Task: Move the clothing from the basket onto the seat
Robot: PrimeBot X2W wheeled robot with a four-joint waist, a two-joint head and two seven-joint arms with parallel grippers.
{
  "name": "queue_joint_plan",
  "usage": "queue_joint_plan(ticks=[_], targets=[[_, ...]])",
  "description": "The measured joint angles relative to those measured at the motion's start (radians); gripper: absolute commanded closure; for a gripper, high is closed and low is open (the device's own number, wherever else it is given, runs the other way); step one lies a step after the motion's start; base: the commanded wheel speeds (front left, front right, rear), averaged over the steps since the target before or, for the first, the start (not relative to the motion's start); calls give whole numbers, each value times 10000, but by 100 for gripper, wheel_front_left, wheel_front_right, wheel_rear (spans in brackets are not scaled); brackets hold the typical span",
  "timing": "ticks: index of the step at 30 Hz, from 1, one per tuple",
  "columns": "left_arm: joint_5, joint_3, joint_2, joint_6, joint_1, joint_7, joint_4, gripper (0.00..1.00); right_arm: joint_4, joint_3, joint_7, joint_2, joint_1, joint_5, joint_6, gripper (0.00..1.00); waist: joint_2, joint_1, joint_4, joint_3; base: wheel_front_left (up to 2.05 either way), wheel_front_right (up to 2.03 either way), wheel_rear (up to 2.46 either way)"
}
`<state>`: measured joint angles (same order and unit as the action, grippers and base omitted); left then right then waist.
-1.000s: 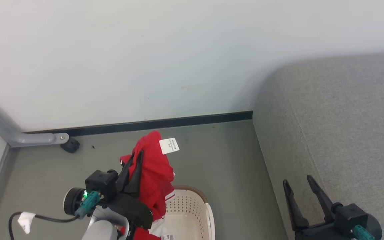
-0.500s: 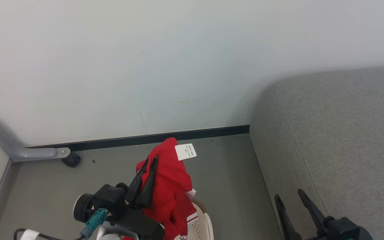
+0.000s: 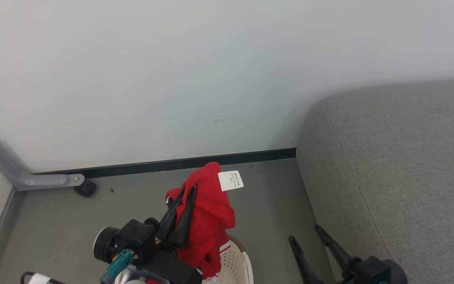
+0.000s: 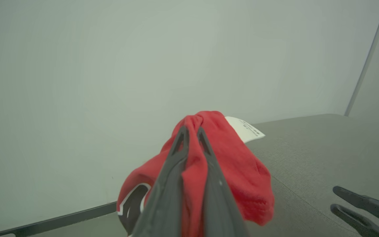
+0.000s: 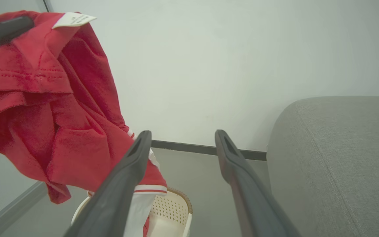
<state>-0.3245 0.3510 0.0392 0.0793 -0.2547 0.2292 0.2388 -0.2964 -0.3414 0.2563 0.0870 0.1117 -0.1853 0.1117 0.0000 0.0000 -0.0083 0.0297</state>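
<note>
1. My left gripper (image 3: 187, 190) is clamped tight on the red garment (image 3: 211, 215). Its two dark fingers pinch a bunched fold near the top of the cloth.
2. From my left wrist, the fabric bulges out on both sides of those fingers. A dark print with a white outline shows low on one side.
3. The garment hangs in the air from that grip, above the basket (image 3: 239, 261). Its white-striped lower hem reaches down to the basket's mouth. White cloth shows there too, but I cannot tell whether it belongs to the same piece.
4. A white label tag (image 3: 231, 180) sticks out from the top of the garment, on the side toward the seat (image 3: 400, 165).
5. The cream perforated basket with its brown rim stands on the grey floor (image 3: 53, 221), partly hidden behind my left arm and the cloth.
6. My right gripper (image 3: 305, 232) has its jaws spread wide and holds nothing. It hovers just beside the seat's near edge, fingers pointing toward the wall (image 3: 211, 71).
7. The grey upholstered seat lies to my right. A strip of floor separates it from the hanging garment.
8. A dark baseboard (image 3: 211, 159) runs along the foot of the wall.
</note>
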Motion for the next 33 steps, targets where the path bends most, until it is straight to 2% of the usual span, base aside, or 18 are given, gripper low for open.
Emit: queue_joint_plan(ticks=[5,16,33], targets=[[-2,198,6,0,1,-182,-238,100,-94,-1156,-88,-123,477,0,115,0,0,0,59,0,0,0,0],[-6,583,21,-50,3,-516,-533,100,-721,-3335,-272,-199,1790,-374,117,0,0,0,257,45,0,0,0],[-282,1133,54,-102,3,-840,-842,100,-2345,-4869,-270,-194,4054,-1720,117,0,0,1,597,118,0,0,0]])
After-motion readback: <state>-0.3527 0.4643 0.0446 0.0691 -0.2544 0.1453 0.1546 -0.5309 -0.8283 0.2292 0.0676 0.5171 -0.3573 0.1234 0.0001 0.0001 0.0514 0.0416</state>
